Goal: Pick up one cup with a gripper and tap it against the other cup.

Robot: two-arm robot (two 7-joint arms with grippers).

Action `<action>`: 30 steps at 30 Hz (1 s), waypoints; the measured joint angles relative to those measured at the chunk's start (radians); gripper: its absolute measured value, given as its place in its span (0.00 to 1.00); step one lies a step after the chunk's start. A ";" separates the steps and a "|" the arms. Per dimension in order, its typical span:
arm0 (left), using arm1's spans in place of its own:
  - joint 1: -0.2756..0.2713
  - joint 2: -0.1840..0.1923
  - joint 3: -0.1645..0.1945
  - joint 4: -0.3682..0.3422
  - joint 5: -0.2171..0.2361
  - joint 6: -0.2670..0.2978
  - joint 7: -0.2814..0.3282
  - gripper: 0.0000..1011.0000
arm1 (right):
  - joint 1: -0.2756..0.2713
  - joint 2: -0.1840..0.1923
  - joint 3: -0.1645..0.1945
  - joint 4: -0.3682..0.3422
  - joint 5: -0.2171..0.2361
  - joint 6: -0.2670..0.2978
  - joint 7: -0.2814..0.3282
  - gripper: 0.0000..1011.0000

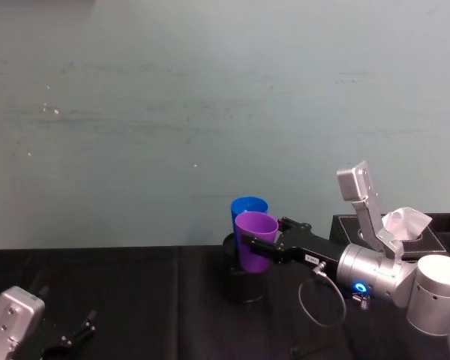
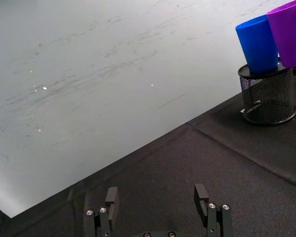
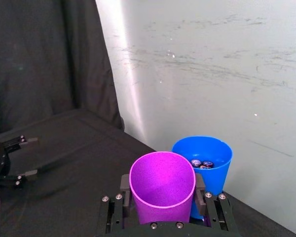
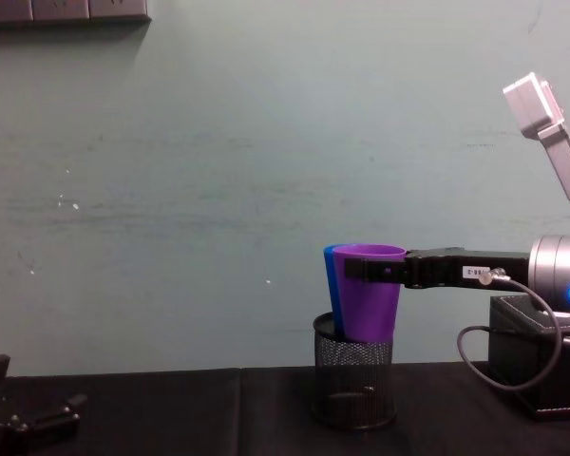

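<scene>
1. Head view: a black mesh pen holder [image 1: 244, 289] stands at about twelve o'clock on the black-clothed worktop [image 1: 135, 300], near the pale wall. A plain bright blue plastic tumbler [image 1: 249, 205] stands on top of it. The right claw [image 1: 257, 248], slim and black on a long arm with a small white label, reaches in from four o'clock. It pinches a plain purple plastic tumbler [image 1: 255, 238] by the sides, upright over the holder. The blue tumbler is at the purple one's eleven o'clock, just beside it. The left claw [image 1: 75, 334] lies low at seven o'clock, well apart.
2. Left wrist view: the left claw [image 2: 157, 197] hangs over bare worktop [image 2: 187, 163] with its fingers [image 2: 112, 197] spread. Farther off the blue tumbler [image 2: 257, 44] stands on the mesh holder [image 2: 266, 96], with the purple tumbler [image 2: 288, 34] just beside it.
3. Right wrist view: the right claw [image 3: 163, 200] clamps the purple tumbler [image 3: 163, 182], one finger [image 3: 126, 183] on each side. The blue tumbler [image 3: 204, 150] is just beyond it, with small round objects inside.
4. Chest view: the right claw [image 4: 370, 272] enters from three o'clock and grips the purple tumbler [image 4: 369, 299] below its rim. Its base is level with the mesh holder's [image 4: 354, 385] rim. The blue tumbler [image 4: 331, 285] shows at its nine o'clock; contact between them cannot be told.
</scene>
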 joint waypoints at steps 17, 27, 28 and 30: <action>0.000 0.000 0.000 0.000 0.000 0.000 0.000 0.99 | 0.081 -0.062 0.029 0.151 -0.025 -0.048 0.039 0.73; 0.000 0.000 0.000 0.000 0.000 0.000 0.000 0.99 | 0.099 -0.077 0.046 0.183 -0.040 -0.054 0.053 0.73; 0.000 0.000 0.000 0.000 0.000 0.000 0.000 0.99 | 0.099 -0.077 0.046 0.182 -0.040 -0.054 0.053 0.73; 0.000 0.000 0.000 0.000 0.000 0.000 0.000 0.99 | 0.099 -0.077 0.046 0.182 -0.040 -0.054 0.053 0.73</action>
